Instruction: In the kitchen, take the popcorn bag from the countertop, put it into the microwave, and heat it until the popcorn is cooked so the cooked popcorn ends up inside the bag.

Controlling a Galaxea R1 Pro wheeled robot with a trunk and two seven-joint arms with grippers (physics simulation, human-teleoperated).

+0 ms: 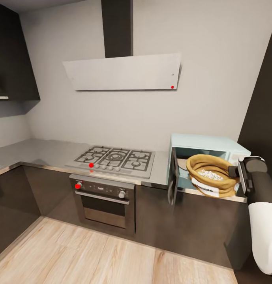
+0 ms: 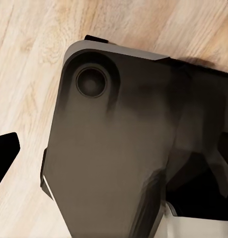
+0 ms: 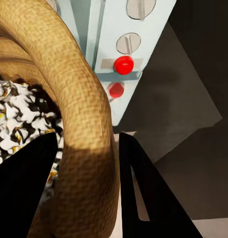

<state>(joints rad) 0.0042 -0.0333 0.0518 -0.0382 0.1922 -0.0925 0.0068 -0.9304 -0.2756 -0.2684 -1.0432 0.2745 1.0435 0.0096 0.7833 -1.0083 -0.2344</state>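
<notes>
Woven tan bag [image 1: 211, 174], rolled rim thick and rope-like, full of white popped kernels [image 3: 14, 119], sitting in the open mouth of the mint microwave [image 1: 214, 144] on the grey glossy bench [image 1: 37, 152]. White label on the bag, lettering too small to read. Right hand [image 3: 86, 188] clamped across the rolled rim, one dark finger each side. One red button on the microwave panel. Left hand's state: cannot tell.
</notes>
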